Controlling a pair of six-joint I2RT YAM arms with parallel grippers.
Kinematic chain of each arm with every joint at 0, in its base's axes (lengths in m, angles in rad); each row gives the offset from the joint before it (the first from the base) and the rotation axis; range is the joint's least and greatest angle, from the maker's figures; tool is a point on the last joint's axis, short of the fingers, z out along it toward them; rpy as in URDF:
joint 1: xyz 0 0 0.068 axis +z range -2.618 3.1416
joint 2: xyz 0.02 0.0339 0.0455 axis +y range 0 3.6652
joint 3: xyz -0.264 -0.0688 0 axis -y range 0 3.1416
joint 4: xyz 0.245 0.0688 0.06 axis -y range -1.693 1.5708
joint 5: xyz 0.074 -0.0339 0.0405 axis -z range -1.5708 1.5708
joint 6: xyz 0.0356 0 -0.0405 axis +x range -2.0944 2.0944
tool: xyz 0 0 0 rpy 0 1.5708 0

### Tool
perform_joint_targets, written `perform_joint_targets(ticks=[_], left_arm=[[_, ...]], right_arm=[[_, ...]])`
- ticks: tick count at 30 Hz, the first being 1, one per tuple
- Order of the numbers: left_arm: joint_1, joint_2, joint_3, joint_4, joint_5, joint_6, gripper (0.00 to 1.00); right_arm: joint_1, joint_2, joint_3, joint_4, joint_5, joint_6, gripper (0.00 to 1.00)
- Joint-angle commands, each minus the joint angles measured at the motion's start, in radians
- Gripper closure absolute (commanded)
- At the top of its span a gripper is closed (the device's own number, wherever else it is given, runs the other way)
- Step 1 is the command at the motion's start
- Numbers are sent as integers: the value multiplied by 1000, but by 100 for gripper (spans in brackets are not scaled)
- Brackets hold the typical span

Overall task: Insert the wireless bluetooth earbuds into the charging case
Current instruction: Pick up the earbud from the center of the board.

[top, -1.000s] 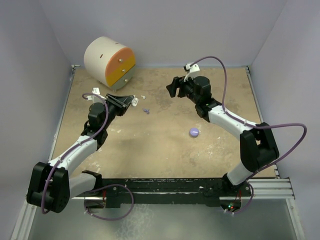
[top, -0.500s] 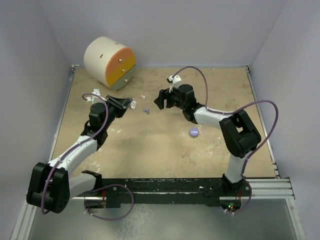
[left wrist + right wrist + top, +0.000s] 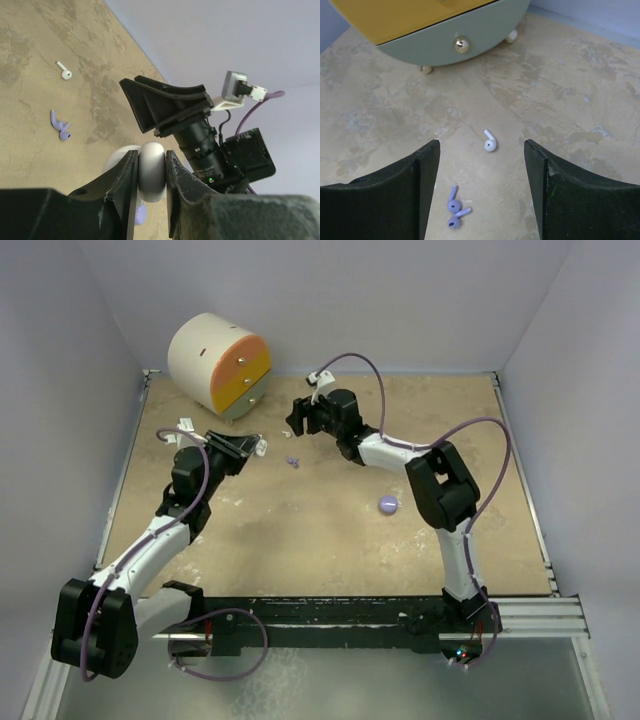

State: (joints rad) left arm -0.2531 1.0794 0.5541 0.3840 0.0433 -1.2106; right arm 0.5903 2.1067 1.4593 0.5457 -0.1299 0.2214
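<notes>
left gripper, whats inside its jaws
The left gripper is shut on a white case. Its fingers cover the case's sides, so whether anything sits in it cannot be seen.

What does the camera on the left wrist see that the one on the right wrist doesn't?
Only the left wrist view shows the left gripper shut on a round white case, and the other arm's little camera ahead of it. Only the right wrist view shows the right gripper with its jaws open, and a drawer chest with a gold knob. Both show the white earbud and the purple earbuds lying on the table.
</notes>
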Motion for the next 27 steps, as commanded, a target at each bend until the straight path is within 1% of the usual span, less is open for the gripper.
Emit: perform_joint_targets(ticks=[1, 5, 11, 20, 27], left_arm=[[14, -40, 25, 18, -8, 12, 100], [15, -39, 23, 19, -8, 8, 100], [17, -38, 18, 29, -4, 1, 100], [22, -32, 14, 32, -3, 1, 100], [29, -31, 9, 36, 1, 1, 100]], right_arm=[[7, 61, 120, -66, 55, -44, 30], [9, 109, 186, -88, 65, -52, 34], [19, 167, 241, -104, 78, -56, 38], [47, 238, 307, -134, 106, -63, 41], [53, 268, 330, -149, 135, -63, 41]])
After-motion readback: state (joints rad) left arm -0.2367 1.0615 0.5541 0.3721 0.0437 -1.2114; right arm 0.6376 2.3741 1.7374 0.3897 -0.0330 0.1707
